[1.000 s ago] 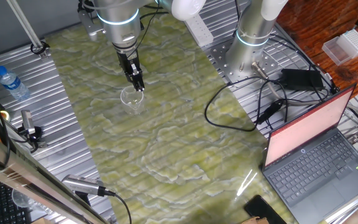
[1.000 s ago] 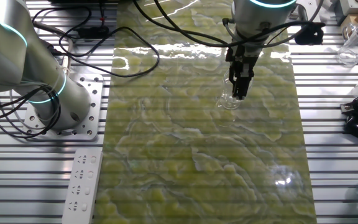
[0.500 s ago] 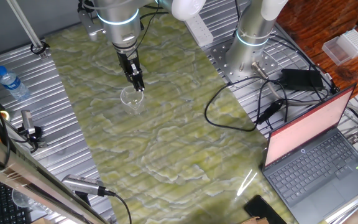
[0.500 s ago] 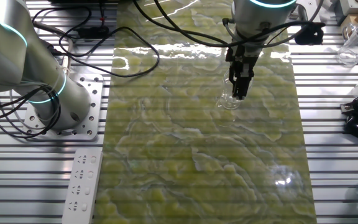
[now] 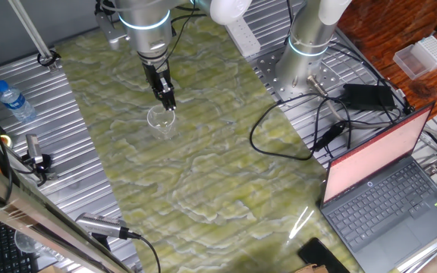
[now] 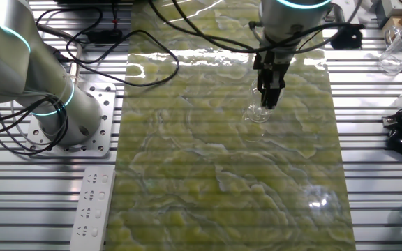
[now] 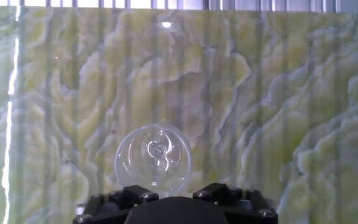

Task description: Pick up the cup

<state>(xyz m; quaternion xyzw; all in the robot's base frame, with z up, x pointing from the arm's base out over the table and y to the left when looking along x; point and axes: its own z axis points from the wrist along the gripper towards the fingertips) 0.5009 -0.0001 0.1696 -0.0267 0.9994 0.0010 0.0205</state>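
The cup (image 5: 160,120) is small, clear and upright on the green marbled mat. It also shows in the other fixed view (image 6: 257,115). My gripper (image 5: 168,104) points down at the cup's far rim, and its narrow black fingers are above the cup in the other fixed view too (image 6: 269,103). In the hand view I look straight down into the cup (image 7: 153,156). Its near rim runs under the gripper's black base (image 7: 174,202) at the bottom edge, and the fingertips themselves show there.
A water bottle with a blue cap (image 5: 14,100) lies at the left on the ribbed metal table. A second arm's base (image 5: 303,57), cables, a power brick (image 5: 369,95) and a laptop (image 5: 389,182) are at the right. A power strip (image 6: 93,206) lies beside the mat.
My gripper has stayed in place above the cup's rim. The cup looks to be in the same place.
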